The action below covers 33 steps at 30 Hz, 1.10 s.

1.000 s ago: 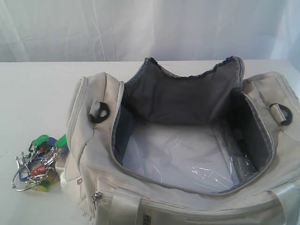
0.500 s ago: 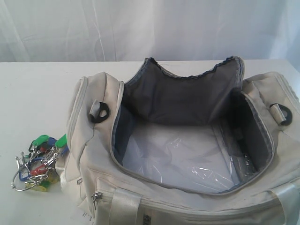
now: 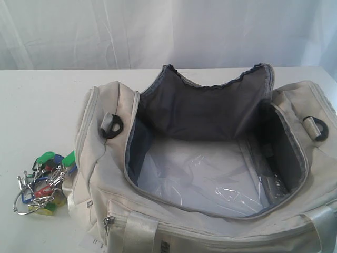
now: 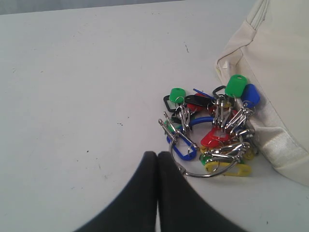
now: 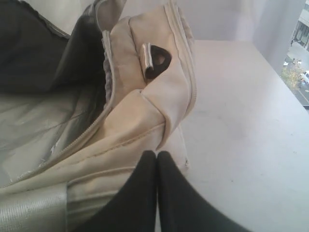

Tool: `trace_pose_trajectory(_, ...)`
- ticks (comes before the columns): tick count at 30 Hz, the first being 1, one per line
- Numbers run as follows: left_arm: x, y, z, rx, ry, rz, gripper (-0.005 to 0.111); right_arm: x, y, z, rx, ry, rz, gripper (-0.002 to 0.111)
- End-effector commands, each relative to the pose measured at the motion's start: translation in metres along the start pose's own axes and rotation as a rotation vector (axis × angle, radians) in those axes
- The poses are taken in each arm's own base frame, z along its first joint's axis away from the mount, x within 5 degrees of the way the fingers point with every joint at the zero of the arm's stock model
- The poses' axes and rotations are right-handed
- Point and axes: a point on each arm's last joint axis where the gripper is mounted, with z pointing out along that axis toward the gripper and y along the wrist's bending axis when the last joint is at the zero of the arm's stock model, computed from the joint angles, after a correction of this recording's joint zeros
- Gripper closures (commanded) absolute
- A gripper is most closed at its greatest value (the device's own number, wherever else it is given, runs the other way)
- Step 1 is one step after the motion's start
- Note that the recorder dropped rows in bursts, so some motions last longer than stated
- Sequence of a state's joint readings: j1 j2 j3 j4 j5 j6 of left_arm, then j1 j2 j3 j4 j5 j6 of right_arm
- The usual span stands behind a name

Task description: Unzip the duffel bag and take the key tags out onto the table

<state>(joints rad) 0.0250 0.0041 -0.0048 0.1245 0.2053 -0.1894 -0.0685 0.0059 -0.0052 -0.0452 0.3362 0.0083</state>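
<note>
The cream-white duffel bag [image 3: 210, 158] lies unzipped on the white table [image 3: 37, 116], its grey-lined main compartment gaping and holding only clear plastic. The bunch of key tags [image 3: 45, 182] rests on the table against the bag's left end; green, blue, red and yellow tags on metal rings show up close [image 4: 210, 128]. My left gripper [image 4: 157, 154] hovers just short of the bunch, shut and empty. Beside the bag's right end [image 5: 145, 111], my right gripper [image 5: 157, 153] is also shut on nothing. Neither gripper shows in the exterior view.
A black D-ring [image 3: 111, 126] sits on the bag's left end and another [image 3: 316, 128] on its right end. White webbing straps [image 3: 138, 232] cross the bag's near side. A white curtain [image 3: 158, 31] hangs behind the table.
</note>
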Motion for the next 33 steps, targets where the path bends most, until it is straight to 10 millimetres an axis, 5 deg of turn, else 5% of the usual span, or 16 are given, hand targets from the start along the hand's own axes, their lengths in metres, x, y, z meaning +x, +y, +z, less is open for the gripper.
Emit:
trace_pose_trajectory(1,0.0011,0.0,0.0003,-0.002,-0.003,-0.013,0.107,0.0016,-0.001,0.0001,0.016,0.001,-0.017,0.108)
trace_pose_trajectory(33,0.0011,0.0,0.0003,-0.002,-0.003,-0.013,0.107,0.0019,0.0006,0.0001,0.001,0.005,0.047,0.108)
